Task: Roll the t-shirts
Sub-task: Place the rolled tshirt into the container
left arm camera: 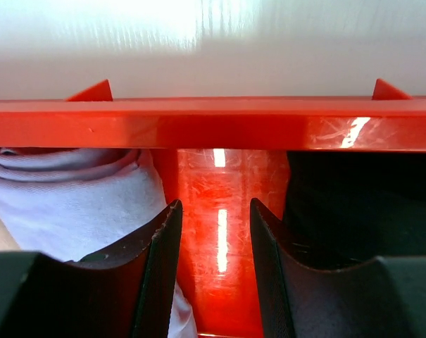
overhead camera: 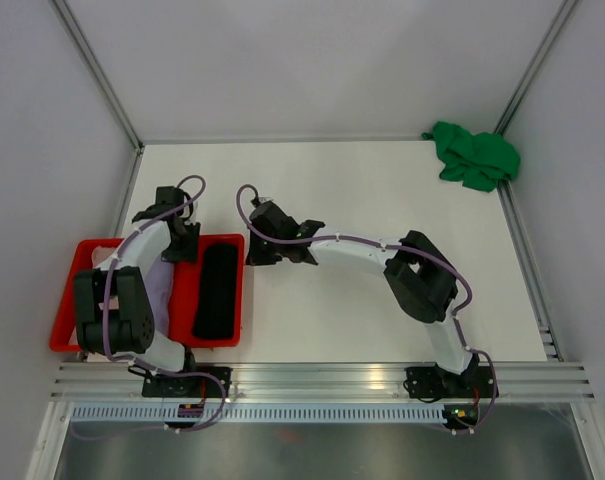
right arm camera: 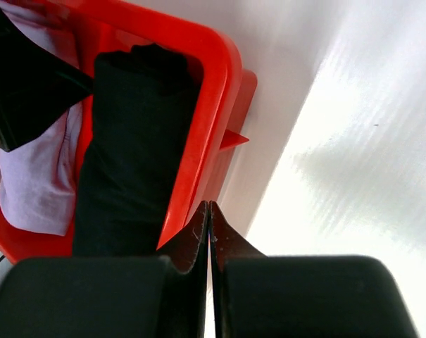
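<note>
While black tee & lavender tee lie rolled in red tray | L gripper parted, empty, between them | R gripper clenched, empty

1. Left gripper is hanging over the red tray, jaws standing apart, only bare tray floor showing between them.
2. Lavender t-shirt, rolled, is lying inside the tray on its left side, partly hidden by one finger.
3. Black t-shirt is lying inside the tray on its right side, up against the far rim.
4. White table is showing beyond the tray's far rim.
</note>
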